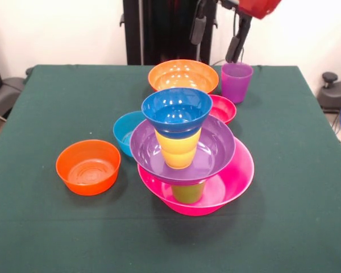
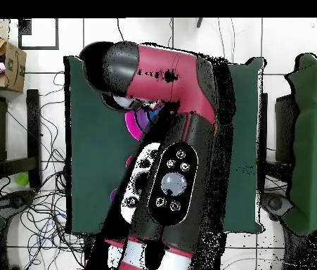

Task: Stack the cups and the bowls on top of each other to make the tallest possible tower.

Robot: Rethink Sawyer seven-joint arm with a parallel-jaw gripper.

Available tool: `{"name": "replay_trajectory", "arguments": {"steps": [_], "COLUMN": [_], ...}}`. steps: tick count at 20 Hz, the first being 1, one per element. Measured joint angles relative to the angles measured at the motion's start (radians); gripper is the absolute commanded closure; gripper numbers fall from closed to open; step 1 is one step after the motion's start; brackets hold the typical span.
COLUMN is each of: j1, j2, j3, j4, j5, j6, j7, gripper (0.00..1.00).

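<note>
The hand (image 1: 219, 40) hangs high over the counter, nearer the camera than the purple cup (image 1: 236, 81). Two dark fingers (image 1: 198, 29) point downward with a wide gap between them; nothing is held between them. Both fingers end high above the counter.

The tower (image 1: 184, 151) stands near the middle of the counter. Its base is the big pink bowl (image 1: 238, 173). A lime green cup (image 1: 187, 192) stands in the pink bowl, and the big purple bowl (image 1: 216, 149) rests on it. A yellow cup (image 1: 177, 149) stands in the purple bowl and carries the dark blue bowl (image 1: 176, 111) on top.

Behind the tower lie the big orange bowl and the red bowl (image 1: 224, 108), the red one just beside the purple cup. The light blue bowl (image 1: 125, 132) sits just behind the tower on the left of the front view. The small orange bowl (image 1: 88, 166) stands alone further left.

In the overhead view the arm (image 2: 168, 140) covers most of the counter; parts of the pink, purple and blue bowls show.
</note>
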Motion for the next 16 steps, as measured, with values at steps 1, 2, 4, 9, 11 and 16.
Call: {"name": "replay_trajectory", "arguments": {"steps": [1, 2, 4, 9, 11, 16], "j1": [0.000, 0.000, -0.001, -0.002, -0.002, -0.008], "j2": [-0.007, -0.015, -0.040, -0.073, -0.087, -0.104], "j3": [0.001, 0.002, 0.005, 0.014, 0.018, 0.034], "j4": [0.011, 0.021, 0.059, 0.112, 0.138, 0.177], "j5": [0.000, 0.000, 0.000, -0.007, -0.023, -0.051], "j6": [-0.013, -0.026, -0.072, -0.148, -0.194, -0.260], "j7": [0.000, 0.000, 0.000, 0.000, 0.000, 0.000], "gripper": [0.00, 0.00, 0.00, 0.00, 0.00, 0.00]}}
